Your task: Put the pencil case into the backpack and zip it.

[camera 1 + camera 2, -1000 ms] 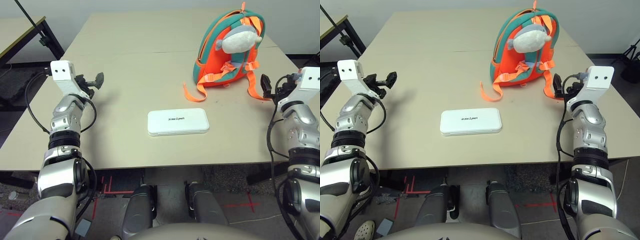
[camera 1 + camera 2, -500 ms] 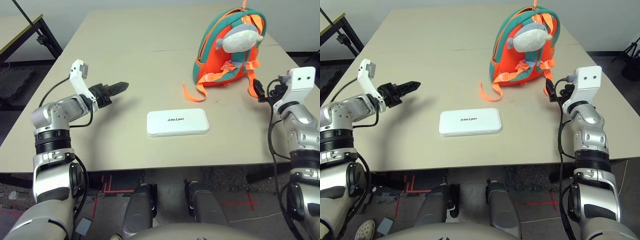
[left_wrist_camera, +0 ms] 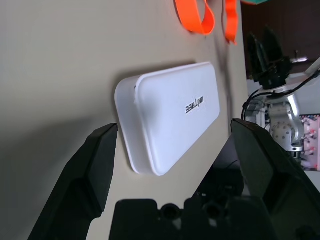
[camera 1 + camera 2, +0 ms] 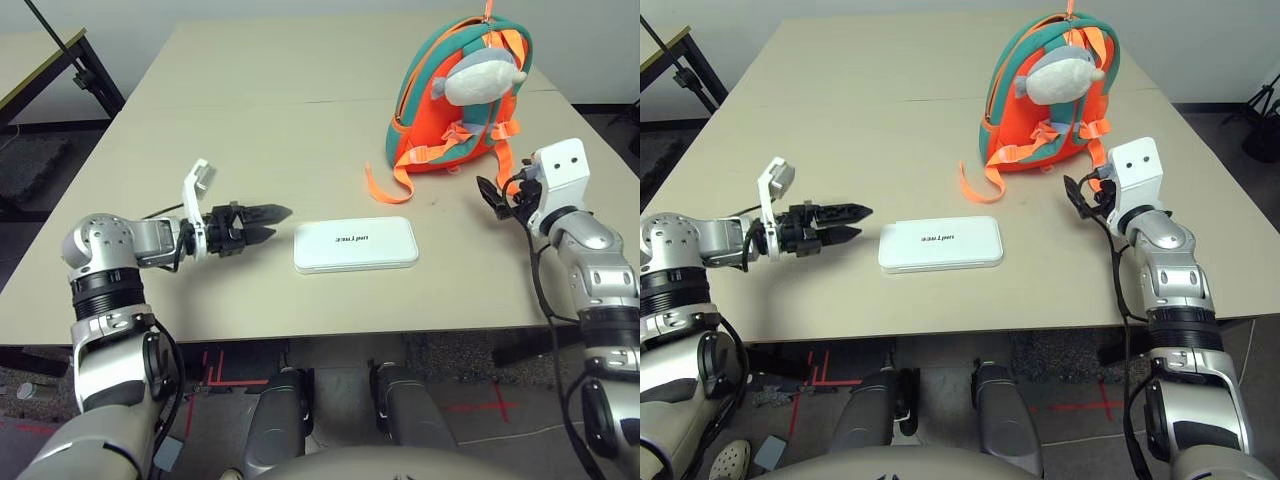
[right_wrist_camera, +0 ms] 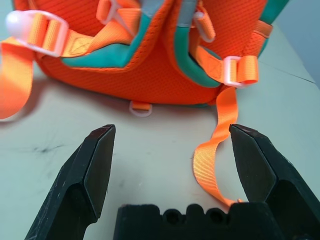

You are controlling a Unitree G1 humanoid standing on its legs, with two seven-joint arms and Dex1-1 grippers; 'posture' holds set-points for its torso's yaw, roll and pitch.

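Note:
The white pencil case [image 4: 355, 244] lies flat on the beige table [image 4: 260, 130], lettering up, near the front middle. My left gripper [image 4: 272, 222] hovers just left of the pencil case [image 3: 170, 117], open, its fingertips pointing at the case's left end with a small gap. The orange and teal backpack [image 4: 458, 95] stands upright at the back right, a grey plush shark [image 4: 482, 76] hanging on its front. My right gripper [image 4: 487, 190] is open, low over the table just right of the backpack's base [image 5: 150, 75], facing its orange straps [image 5: 212, 157].
Loose orange webbing [image 4: 388, 182] trails from the backpack onto the table toward the case. A dark metal stand [image 4: 85, 60] sits off the table's back left corner. The front table edge runs just below the case.
My left arm has swung down and right, bringing its gripper from the far left up to the pencil case's left end. My right gripper has moved left and lower, toward the backpack's base.

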